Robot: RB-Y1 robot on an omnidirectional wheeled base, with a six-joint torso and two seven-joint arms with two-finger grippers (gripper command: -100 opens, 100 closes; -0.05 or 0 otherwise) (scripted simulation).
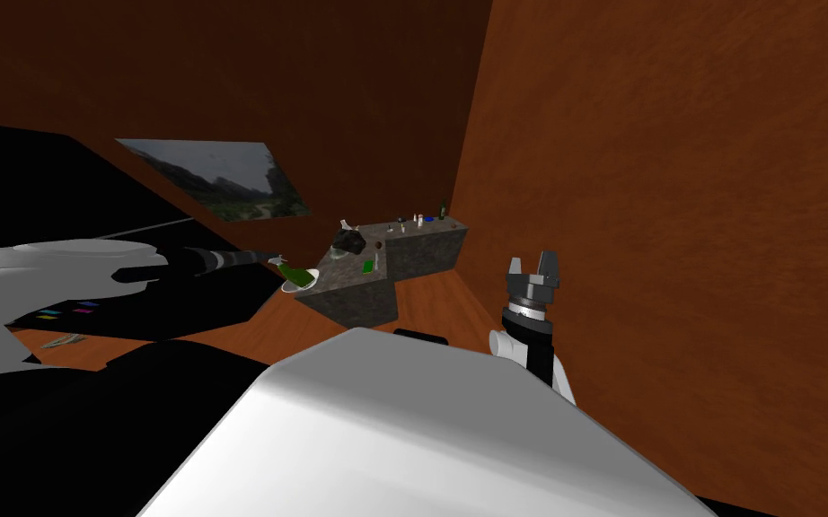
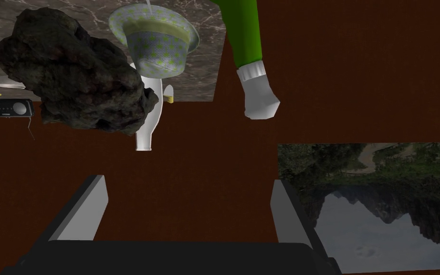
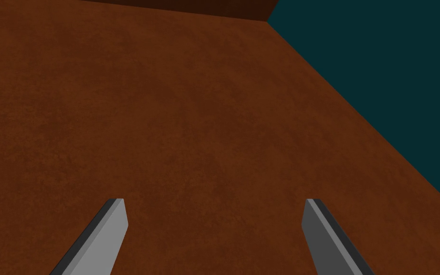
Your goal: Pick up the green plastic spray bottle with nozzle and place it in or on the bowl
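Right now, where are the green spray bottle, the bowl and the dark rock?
green spray bottle (image 2: 244, 33), left wrist view, green body.
bowl (image 1: 306, 284), head view, white rim.
dark rock (image 2: 76, 76), left wrist view, its middle.

left arm is smooth white and grey with a slim dark forearm; right gripper has grey blade fingers, a ribbed silver ring, and a black-and-white wrist.
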